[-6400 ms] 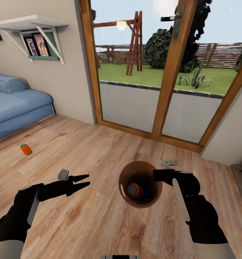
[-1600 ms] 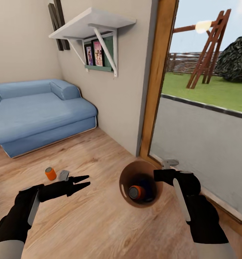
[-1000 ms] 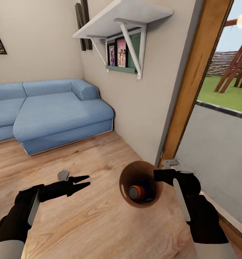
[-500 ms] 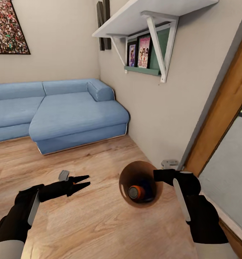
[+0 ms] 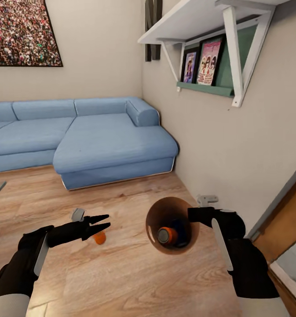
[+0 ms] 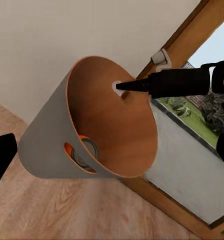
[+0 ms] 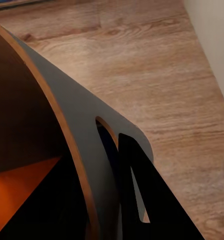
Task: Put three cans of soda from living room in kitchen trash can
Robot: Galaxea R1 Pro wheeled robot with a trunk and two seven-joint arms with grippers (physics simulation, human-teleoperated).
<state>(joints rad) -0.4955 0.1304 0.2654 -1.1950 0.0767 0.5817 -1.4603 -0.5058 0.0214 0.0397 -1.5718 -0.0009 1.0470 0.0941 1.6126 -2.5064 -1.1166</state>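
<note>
The right gripper (image 5: 192, 215) is seen in the head view at the rim of the trash can (image 5: 158, 210), its fingers closed over the rim on the side nearest the wall. In the left wrist view the same gripper (image 6: 122, 86) is shown with its dark fingertip set against the bin's (image 6: 47, 145) inner wall just below the rim, and in the right wrist view one black finger (image 7: 141, 200) is laid along the grey outer wall of the bin (image 7: 72, 130). The bin is thus held clear of the wood floor (image 5: 134, 273), tilted, with its mouth turned toward the camera. One orange can of soda (image 5: 166, 235) is seen lying at its bottom, silver top up; the same can (image 6: 84, 152) is visible through a handle slot in the bin's side.

The left gripper (image 5: 103, 221) is held level above the floor, well apart from the bin, with its two pointed fingers slightly parted and nothing between them. A second orange can (image 5: 99, 237) is seen on the floor just below and beyond its fingertips.

Farther back, a blue sectional sofa (image 5: 77, 141) is placed against the wall, with a framed picture (image 5: 22, 33) above it and a white wall shelf (image 5: 196, 20) to the right.
</note>
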